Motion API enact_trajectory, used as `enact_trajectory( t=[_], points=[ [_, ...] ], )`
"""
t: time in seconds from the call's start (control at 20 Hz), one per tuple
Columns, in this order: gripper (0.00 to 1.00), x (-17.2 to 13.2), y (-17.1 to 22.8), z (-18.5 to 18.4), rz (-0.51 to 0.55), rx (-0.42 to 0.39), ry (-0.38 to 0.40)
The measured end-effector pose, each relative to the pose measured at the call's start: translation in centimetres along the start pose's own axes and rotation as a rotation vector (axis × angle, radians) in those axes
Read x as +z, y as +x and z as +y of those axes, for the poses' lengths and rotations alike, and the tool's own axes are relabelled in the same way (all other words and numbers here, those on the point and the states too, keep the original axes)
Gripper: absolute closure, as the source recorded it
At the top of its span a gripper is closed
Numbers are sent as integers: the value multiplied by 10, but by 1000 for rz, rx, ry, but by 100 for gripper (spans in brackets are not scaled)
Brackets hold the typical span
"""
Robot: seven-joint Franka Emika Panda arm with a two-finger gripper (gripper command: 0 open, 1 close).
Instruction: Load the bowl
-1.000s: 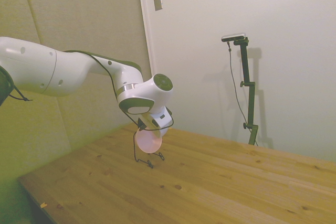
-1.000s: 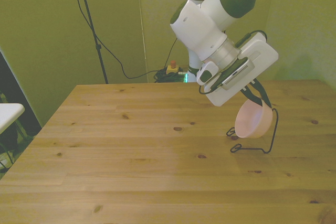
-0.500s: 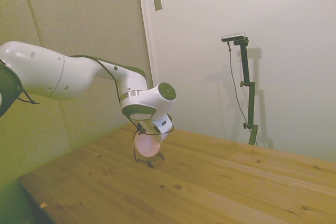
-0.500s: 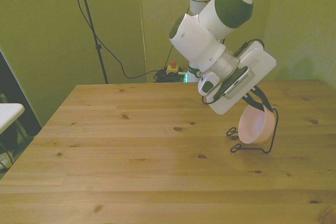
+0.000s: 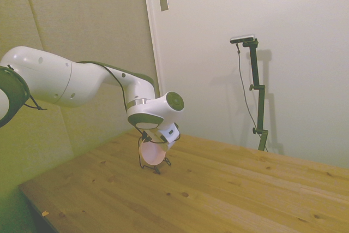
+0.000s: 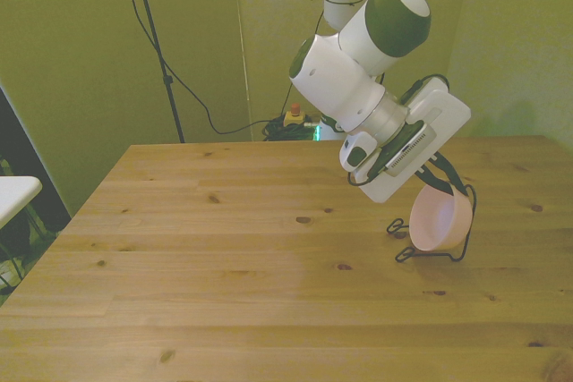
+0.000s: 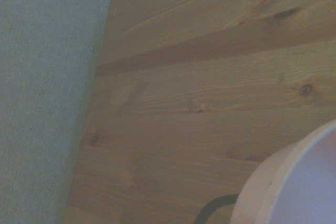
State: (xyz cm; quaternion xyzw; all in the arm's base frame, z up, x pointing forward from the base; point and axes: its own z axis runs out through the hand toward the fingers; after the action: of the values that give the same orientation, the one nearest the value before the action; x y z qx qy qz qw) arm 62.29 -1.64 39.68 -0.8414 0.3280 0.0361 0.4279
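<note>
The pale pink bowl (image 6: 438, 223) stands on its edge, tilted, inside a thin black wire rack (image 6: 471, 212) on the table at the front view's right. My gripper (image 6: 444, 184) reaches down from above and is shut on the bowl's upper rim. In the side view the bowl (image 5: 152, 154) hangs under the wrist, within the rack (image 5: 155, 169), and the hand hides the fingers. The wrist view catches part of the bowl's rim (image 7: 294, 182) and a curve of dark rack wire (image 7: 212, 207) over the wood.
The wooden table (image 6: 224, 257) stretches wide toward the front view's left. A cable and a thin stand (image 6: 157, 42) rise behind the table's far edge. A white object (image 6: 13, 192) sits off the table at the front view's far left.
The arm has lowered and shifted a little toward the front view's right, carrying the bowl down deeper into the wire rack.
</note>
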Motion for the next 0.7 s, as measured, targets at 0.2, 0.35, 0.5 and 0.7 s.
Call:
enact_trajectory(
  t=[0.2,0.35,0.5,0.7],
  points=[
    [100,3,2,3,-4,2,-4],
    [0,5,3,5,-6,6,-6],
    [0,4,3,6,-4,7,-6],
    [0,3,4,6,-2,7,-5]
  ],
)
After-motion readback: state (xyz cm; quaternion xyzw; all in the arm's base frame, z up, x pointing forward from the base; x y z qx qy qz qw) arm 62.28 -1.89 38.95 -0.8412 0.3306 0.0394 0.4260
